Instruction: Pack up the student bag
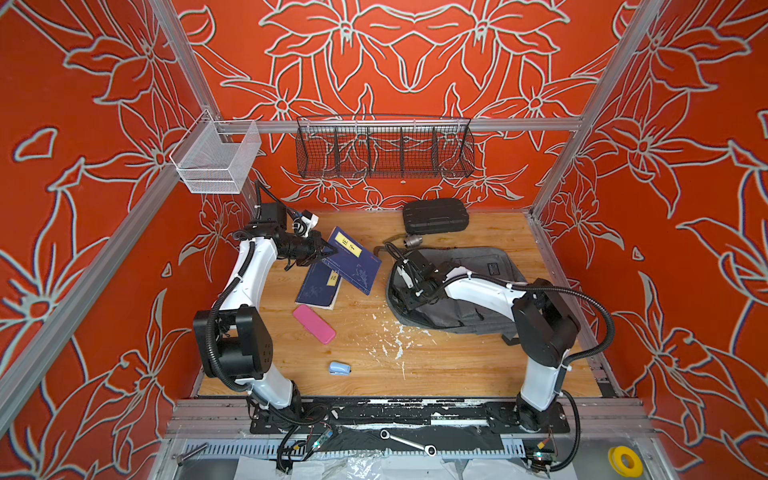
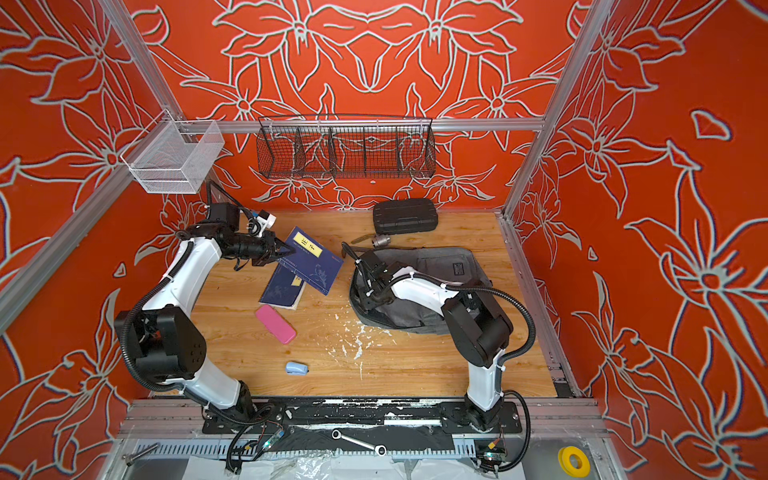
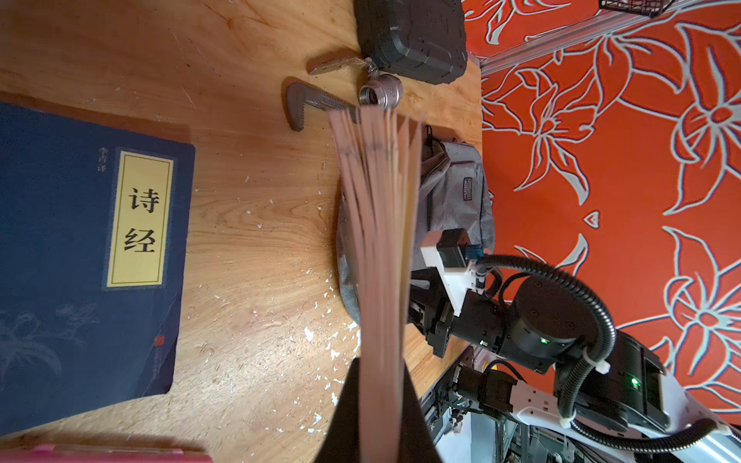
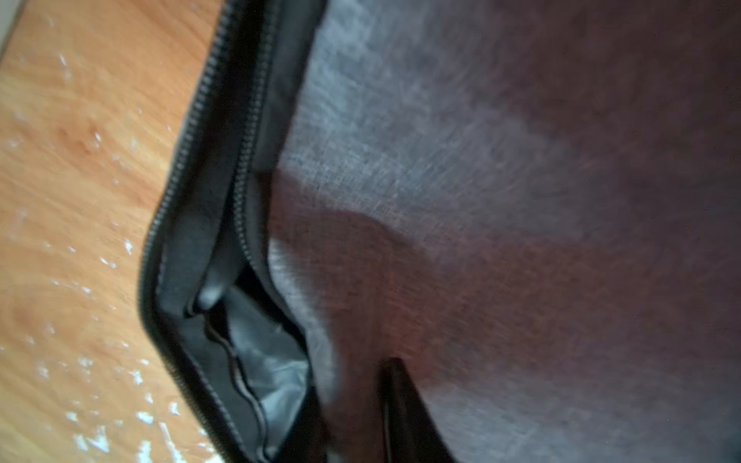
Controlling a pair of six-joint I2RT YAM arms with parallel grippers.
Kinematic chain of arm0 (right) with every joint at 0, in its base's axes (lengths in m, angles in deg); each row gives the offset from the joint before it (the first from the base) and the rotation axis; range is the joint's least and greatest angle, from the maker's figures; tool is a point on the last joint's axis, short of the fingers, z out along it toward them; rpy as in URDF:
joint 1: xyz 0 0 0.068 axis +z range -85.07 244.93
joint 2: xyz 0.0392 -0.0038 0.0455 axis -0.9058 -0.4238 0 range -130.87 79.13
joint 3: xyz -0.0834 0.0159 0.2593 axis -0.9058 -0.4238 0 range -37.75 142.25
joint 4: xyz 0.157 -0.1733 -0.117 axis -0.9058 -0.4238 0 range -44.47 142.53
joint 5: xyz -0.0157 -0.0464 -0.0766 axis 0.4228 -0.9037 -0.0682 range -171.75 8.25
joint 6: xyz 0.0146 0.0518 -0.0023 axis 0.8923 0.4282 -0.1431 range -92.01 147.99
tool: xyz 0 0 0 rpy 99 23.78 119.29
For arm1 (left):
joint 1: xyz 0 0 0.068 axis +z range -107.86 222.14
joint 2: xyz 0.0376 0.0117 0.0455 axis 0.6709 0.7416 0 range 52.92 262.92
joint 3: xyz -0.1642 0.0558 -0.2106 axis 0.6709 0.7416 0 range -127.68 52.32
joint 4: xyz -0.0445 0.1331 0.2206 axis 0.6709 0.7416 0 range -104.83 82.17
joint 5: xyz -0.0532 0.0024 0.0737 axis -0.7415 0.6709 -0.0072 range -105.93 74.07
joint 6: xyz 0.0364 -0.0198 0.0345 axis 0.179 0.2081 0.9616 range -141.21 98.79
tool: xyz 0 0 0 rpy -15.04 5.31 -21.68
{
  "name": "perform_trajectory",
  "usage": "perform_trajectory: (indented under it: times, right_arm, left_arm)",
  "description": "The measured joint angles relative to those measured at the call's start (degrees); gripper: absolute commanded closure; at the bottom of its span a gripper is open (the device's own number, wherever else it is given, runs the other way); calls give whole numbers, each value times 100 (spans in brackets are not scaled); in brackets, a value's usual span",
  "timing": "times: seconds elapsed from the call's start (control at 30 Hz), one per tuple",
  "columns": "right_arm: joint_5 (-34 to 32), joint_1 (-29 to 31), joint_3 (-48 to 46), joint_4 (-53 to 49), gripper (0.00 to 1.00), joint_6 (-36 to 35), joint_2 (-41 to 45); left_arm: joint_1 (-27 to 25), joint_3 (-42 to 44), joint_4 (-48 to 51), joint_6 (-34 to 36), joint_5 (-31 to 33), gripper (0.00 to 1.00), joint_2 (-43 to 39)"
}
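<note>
Student bag (image 1: 469, 259): one, zipper open.
Blue books: two, left of bag; lifted book (image 1: 353, 262) pinched by left gripper (image 1: 328, 251); flat book (image 1: 316, 291).
Right gripper (image 1: 405, 298): at bag's opening; grip unreadable.

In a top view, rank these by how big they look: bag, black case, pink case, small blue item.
1. Bag, clearly largest
2. Black case
3. Pink case
4. Blue item, smallest
</note>
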Motion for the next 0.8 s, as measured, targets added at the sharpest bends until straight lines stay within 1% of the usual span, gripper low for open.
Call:
perform_trajectory:
  times: [0.07,0.13,0.2,0.27,0.37,0.47,0.53,0.7,0.8]
  right_arm:
    - [-9,-22,-92,-20,100,22,321]
    - [2,-105,-264,-11,100,85,863]
    - [120,-282,-444,81,100,256,1541]
    - [363,-654,-691,363,100,557,2249]
    - [614,-1222,-1003,713,100,933,2924]
    - [925,-1366,-1025,852,100,1032,2997]
    - [1172,-1333,-1025,868,100,1029,2927]
    - [1687,-1311,-1025,861,100,964,2776]
    - [1812,-1309,-1025,835,100,896,2776]
  left_arm:
    - [-61,74,-125,-94,44,100,-72]
    - [-236,229,-313,-243,96,100,-212]
    - [-544,450,-570,-444,166,100,-372]
    - [-916,758,-935,-726,245,100,-538]
    - [-1300,1399,-1652,-1296,332,100,-741]
    - [-1491,2022,-2387,-1873,581,100,-831]
    - [-1655,2190,-2778,-2131,743,100,-756]
    - [-2347,2070,-3932,-2588,981,100,-188]
    - [-2752,1805,-4376,-2732,1193,100,219]
